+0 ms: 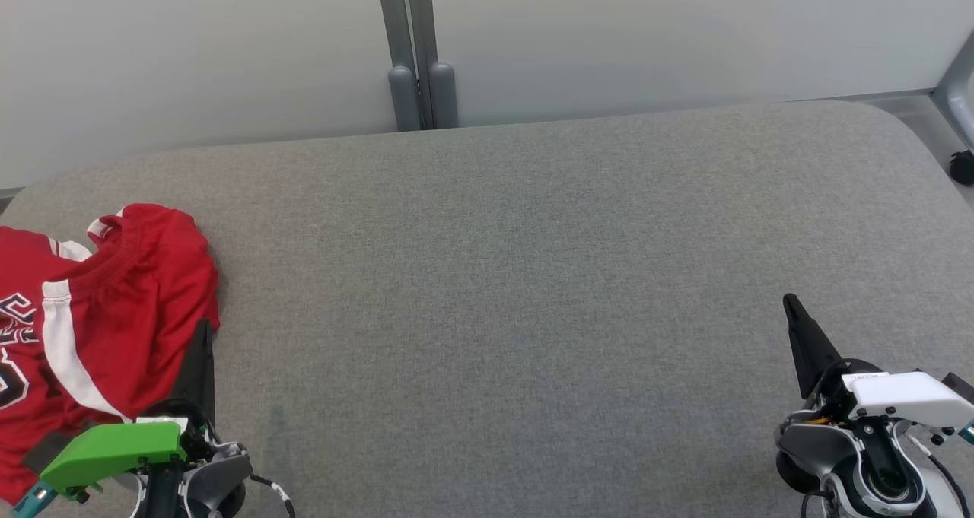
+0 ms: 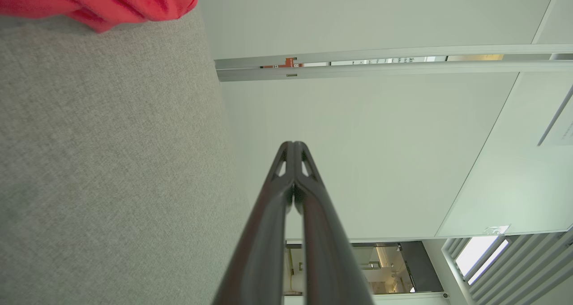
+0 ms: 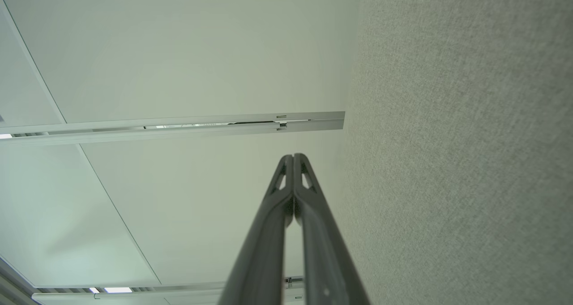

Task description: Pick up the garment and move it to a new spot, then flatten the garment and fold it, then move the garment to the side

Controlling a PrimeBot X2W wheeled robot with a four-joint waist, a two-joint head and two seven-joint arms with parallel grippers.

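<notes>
Left jaws sit beside garment (image 1: pixel 114 313) on grey cushion (image 1: pixel 494 274).

One red garment (image 1: pixel 114 320), lying beside the left hand (image 1: pixel 204 326). Two hands in all, the right hand (image 1: pixel 792 302) well apart from it. One grey surface (image 1: pixel 517 274) under both. Two grey posts (image 1: pixel 404 96), side by side, far ahead of the hands.

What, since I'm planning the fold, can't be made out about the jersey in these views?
Red jersey, head view: left part and lettering cut off by the picture's left edge; lower corner hidden behind the left gripper.
Left wrist view: the jersey is cut off by the top edge.
Whether the gripper touches the jersey: unclear.
</notes>
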